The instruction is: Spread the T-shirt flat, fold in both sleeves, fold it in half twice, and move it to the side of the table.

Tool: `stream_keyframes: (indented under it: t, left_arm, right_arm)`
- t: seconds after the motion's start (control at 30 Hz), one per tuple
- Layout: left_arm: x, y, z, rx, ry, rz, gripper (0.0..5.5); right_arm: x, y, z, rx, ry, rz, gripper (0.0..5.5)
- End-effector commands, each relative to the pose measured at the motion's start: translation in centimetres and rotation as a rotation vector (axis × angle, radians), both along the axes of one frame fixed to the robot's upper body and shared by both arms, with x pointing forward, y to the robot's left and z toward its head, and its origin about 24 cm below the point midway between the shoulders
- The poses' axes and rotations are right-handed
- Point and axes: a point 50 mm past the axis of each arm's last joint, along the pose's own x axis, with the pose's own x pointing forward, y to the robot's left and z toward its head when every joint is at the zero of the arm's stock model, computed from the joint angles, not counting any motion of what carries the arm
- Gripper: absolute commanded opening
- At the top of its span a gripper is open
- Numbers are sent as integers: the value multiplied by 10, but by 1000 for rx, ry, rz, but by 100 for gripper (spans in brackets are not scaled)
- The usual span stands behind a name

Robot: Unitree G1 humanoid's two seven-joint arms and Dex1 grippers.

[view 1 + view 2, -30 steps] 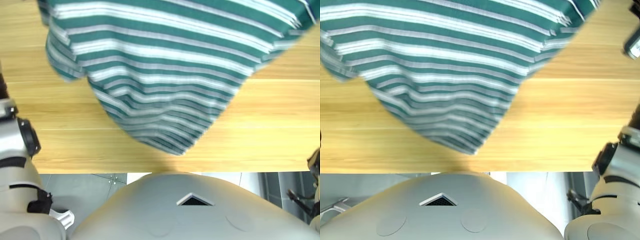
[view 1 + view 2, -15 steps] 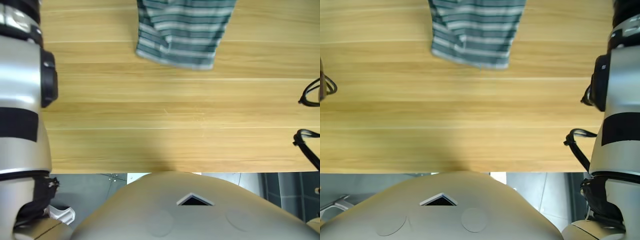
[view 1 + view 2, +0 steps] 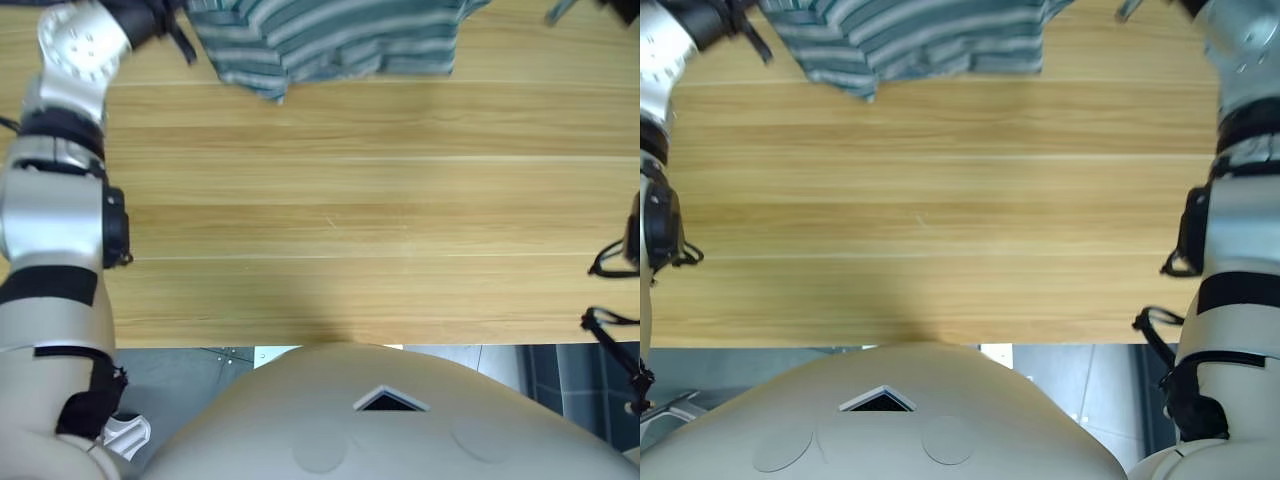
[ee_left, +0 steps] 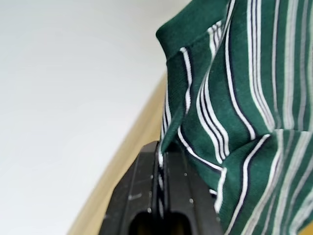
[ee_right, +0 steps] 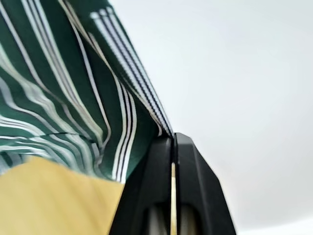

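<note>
The T-shirt (image 3: 330, 40) — green with white stripes — hangs bunched over the far part of the wooden table (image 3: 330, 200), stretched between the two arms. The left gripper (image 4: 160, 152) is closed, with a fold of striped fabric pinched between its fingers at the shirt's left side. The right gripper (image 5: 172, 141) is clamped on the shirt's edge at the right side. Whether the hem touches the tabletop cannot be determined.
</note>
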Motion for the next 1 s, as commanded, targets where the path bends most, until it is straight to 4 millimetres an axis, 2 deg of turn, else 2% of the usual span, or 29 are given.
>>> stream_keyframes:
  t: [0.03, 0.17, 0.3, 0.43, 0.47, 0.57, 0.67, 0.73, 0.83, 0.93, 1.0]
  left_arm:
    - [-67, 15, -57, 23, 171, -270, 4]
    - [-84, 2, -44, -24, 74, -436, 4]
    - [-110, -8, -40, 6, 88, -599, 4]
    - [-136, -13, -47, 60, 183, -696, 0]
    - [-143, -16, -48, 72, 205, -723, 28]
    - [-157, -19, -59, 117, 283, -768, 63]
    - [-167, -19, -68, 157, 353, -787, 115]
    - [-170, -19, -68, 166, 363, -792, 150]
    - [-171, -15, -67, 169, 368, -775, 193]
    - [-169, -12, -65, 161, 356, -751, 240]
    - [-170, -12, -51, 89, 306, -772, 274]
  right_arm:
    - [-89, 18, -57, 1, 367, 492, 0]
    - [-110, 24, -37, 65, 437, 635, 0]
    - [-125, 27, -38, 65, 544, 672, 0]
    - [-140, 25, -39, 55, 616, 675, 73]
    - [-146, 26, -42, 46, 647, 677, 89]
    - [-160, 28, -57, 19, 741, 678, 138]
    - [-171, 26, -77, -10, 845, 652, 193]
    - [-177, 22, -81, -17, 877, 631, 231]
    - [-173, 18, -71, 13, 812, 605, 279]
    - [-146, 12, -70, -42, 683, 456, 331]
    - [-134, 11, -74, -53, 644, 410, 368]
